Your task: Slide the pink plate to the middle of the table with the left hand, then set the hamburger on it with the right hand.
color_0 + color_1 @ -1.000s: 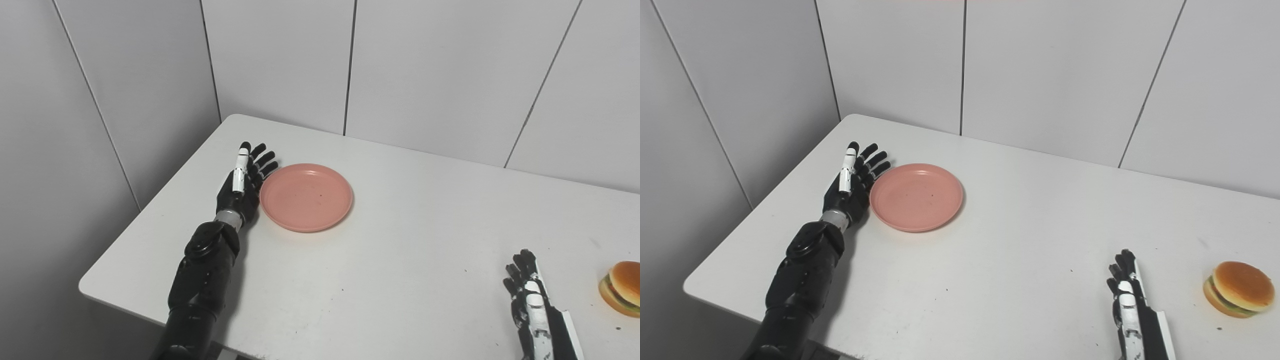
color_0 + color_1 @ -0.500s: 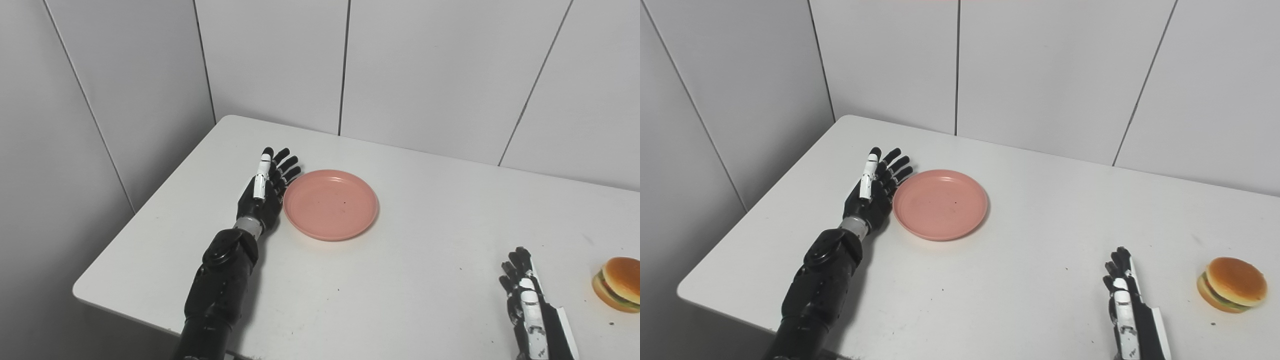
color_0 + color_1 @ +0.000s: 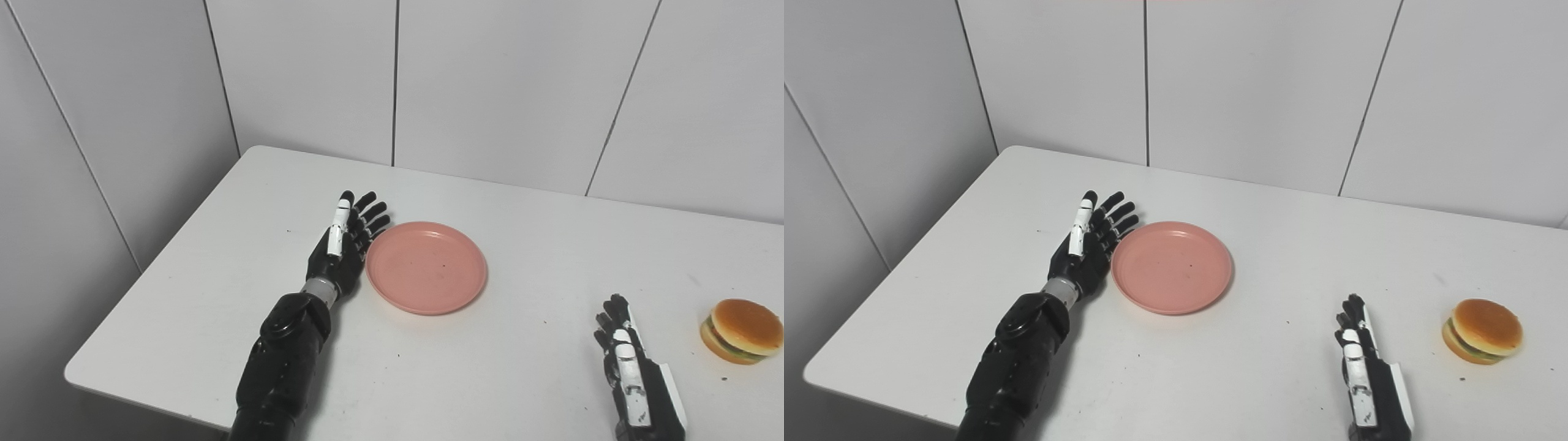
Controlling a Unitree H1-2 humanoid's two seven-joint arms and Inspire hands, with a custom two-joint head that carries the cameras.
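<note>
Brightness: even and bright in both views; white table (image 3: 527,380) and grey wall panels (image 3: 306,73) neither washed out nor dark.
Light source: diffuse, from above; no lamp in frame.
Shadows: soft, narrow rim under the pink plate (image 3: 427,267) on its near side; faint shade beside the left hand (image 3: 343,248) and below the hamburger (image 3: 1482,331).
Glare: none on the table; dull sheen on the black forearm shell (image 3: 1020,349).
Focus: sharp throughout, no motion blur.
Distortion: wall seams lean outward toward the edges.

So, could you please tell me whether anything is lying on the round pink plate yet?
No: the round pink plate shows only a few dark specks. The hamburger sits apart, far right. The tabletop beneath the plate is covered.
</note>
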